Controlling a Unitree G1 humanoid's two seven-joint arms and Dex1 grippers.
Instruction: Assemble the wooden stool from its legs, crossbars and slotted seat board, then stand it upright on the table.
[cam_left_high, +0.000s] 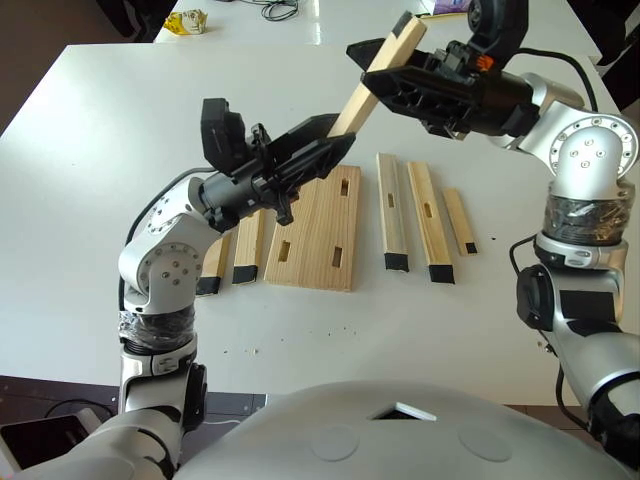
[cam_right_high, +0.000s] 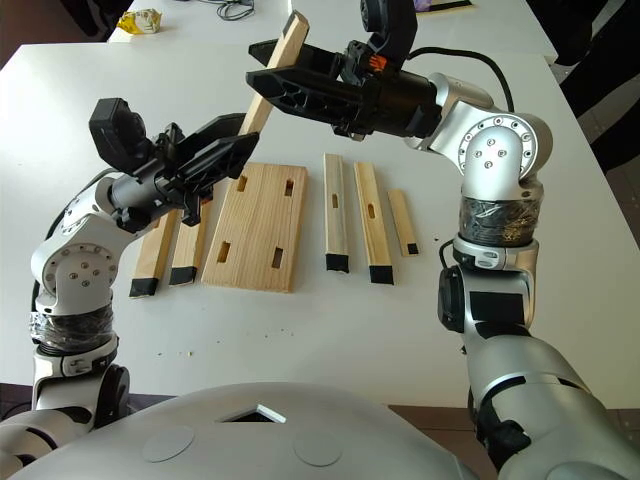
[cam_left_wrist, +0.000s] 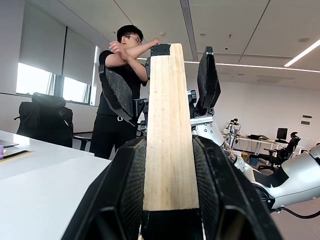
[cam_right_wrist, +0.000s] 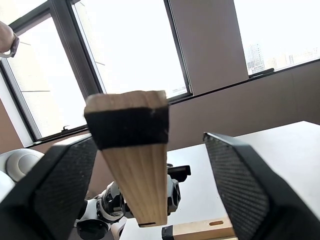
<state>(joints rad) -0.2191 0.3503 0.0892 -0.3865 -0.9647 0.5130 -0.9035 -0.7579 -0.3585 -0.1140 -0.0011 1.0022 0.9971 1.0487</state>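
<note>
The seat board (cam_left_high: 315, 230) lay flat on the white counter (cam_left_high: 90, 150). It had four little slots in it. Above the far edge of the seat board, one wooden crossbar (cam_left_high: 393, 47) was up in the air. It was tilted, with its top end leaning away from the board.

The left hand (cam_left_high: 338, 133) was clamped tight on the low end of the wooden crossbar, with a finger pressing on each side. The right hand (cam_left_high: 366, 66) was at the top end of the same crossbar. Its two fingers (cam_right_wrist: 240, 185) were apart with the crossbar between them. One finger was close by the wood, and the other had a gap beside it. That top end of the leg was black.

Just beside the seat board, on the robot's left, lay two sticks (cam_left_high: 248, 245) side by side, each with a black end. On the other side of the seat board lay two long slotted sticks (cam_left_high: 392, 225). A short stick (cam_left_high: 460, 222) lay past them, farthest from the board. All of these rested flat on the counter.
</note>
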